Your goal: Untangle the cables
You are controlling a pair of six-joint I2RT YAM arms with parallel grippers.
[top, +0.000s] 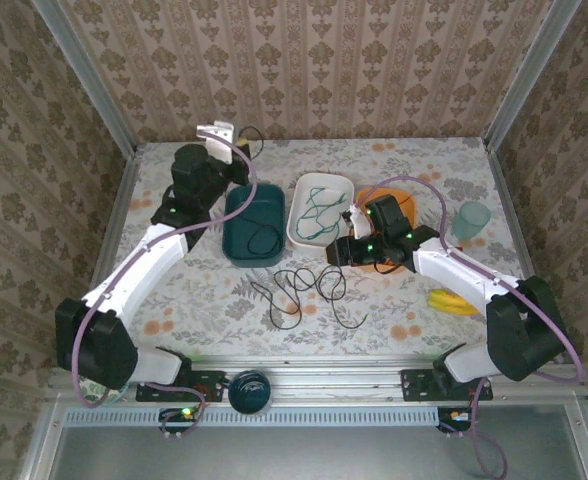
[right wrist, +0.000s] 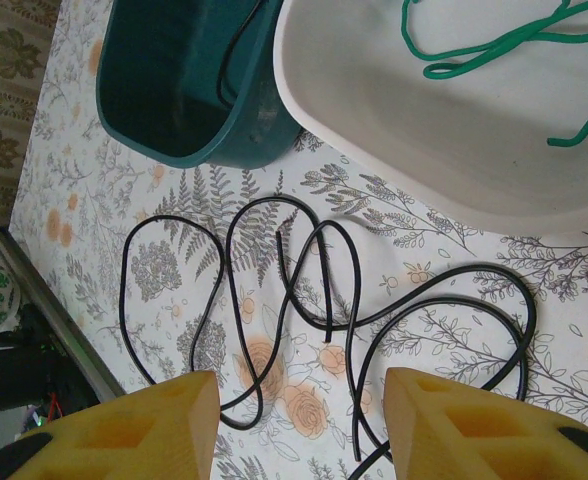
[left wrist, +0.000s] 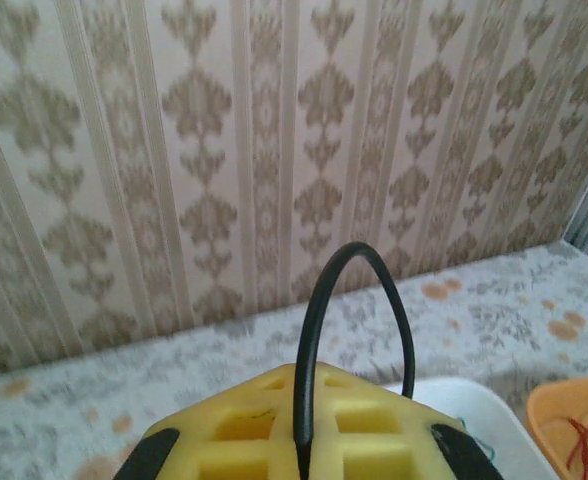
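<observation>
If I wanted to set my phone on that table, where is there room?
Bare tabletop lies at the back behind the white tray and orange plate, and in front between the black cables and the banana. The middle is crowded: teal bin, tray, plate, cables.

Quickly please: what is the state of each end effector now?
Left end effector: closed, holding a black cable loop.
Right end effector: open, holding nothing, above loose black cables.
</observation>
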